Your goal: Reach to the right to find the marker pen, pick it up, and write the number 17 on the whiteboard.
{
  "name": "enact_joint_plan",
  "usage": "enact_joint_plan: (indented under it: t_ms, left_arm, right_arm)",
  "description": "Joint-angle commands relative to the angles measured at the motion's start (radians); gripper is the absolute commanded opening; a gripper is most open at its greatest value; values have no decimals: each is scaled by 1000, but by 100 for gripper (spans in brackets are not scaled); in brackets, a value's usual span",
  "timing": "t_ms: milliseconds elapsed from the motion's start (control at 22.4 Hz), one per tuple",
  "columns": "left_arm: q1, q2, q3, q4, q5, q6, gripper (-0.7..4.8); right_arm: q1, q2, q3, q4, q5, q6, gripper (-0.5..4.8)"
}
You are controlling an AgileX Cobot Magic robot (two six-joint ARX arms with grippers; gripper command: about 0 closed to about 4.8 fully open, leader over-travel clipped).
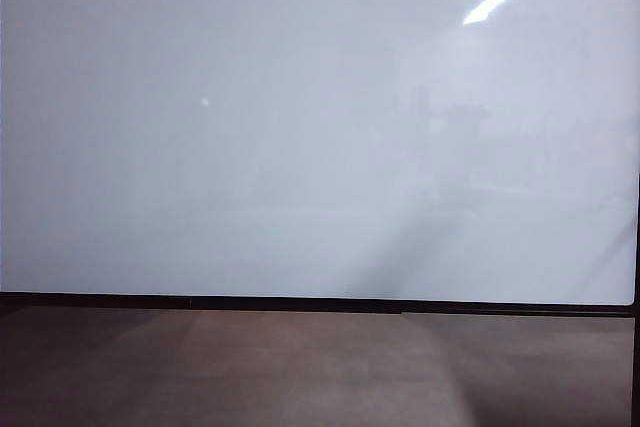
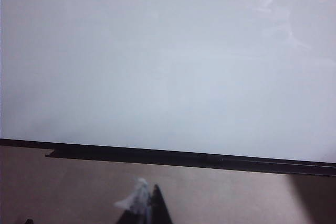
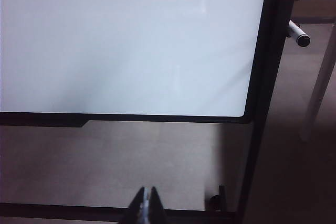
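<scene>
So we start with both arms parked low in front of the large glossy white whiteboard with thin black frame (image 1: 300, 147), nothing written on it yet, and neither arm shows in the exterior view. The right end effector (image 3: 147, 203) sits at the near edge of its wrist view, fingers pressed together and empty, pointing at the board's lower right corner. The left end effector (image 2: 149, 205) barely shows, a dark tip with something pale and blurred on it; we cannot tell if it is apart or together. The white-barrelled marker pen with dark cap (image 3: 298, 34) pokes out beyond the board's right black frame edge (image 3: 262, 77), seen only in the right wrist view, well apart from the right end effector. The step in hand is the reach right, we judge: we should spread the fingers first, swing out past the frame, then come at the barrel square so it does not roll or get knocked off its perch. Watch the vertical frame bar and the pale upright post (image 3: 317, 93) beside the pen; the gap between them looks tight. The brown matte surface (image 1: 300, 367) below the board gives open room to travel.
</scene>
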Motion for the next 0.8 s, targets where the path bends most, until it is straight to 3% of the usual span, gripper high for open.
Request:
enact_joint_plan:
  t_ms: [45,580,804]
  left_arm:
    - [2,1,1,11,2,2,-5]
    - [0,1,1,11,2,2,-5]
    - [-47,1,1,11,2,2,-5]
  right_arm:
    - [1,-1,2,17,0,1,-6]
    - [1,-1,2,17,-2,1,-7]
    - [1,-1,2,16,-2,1,-5]
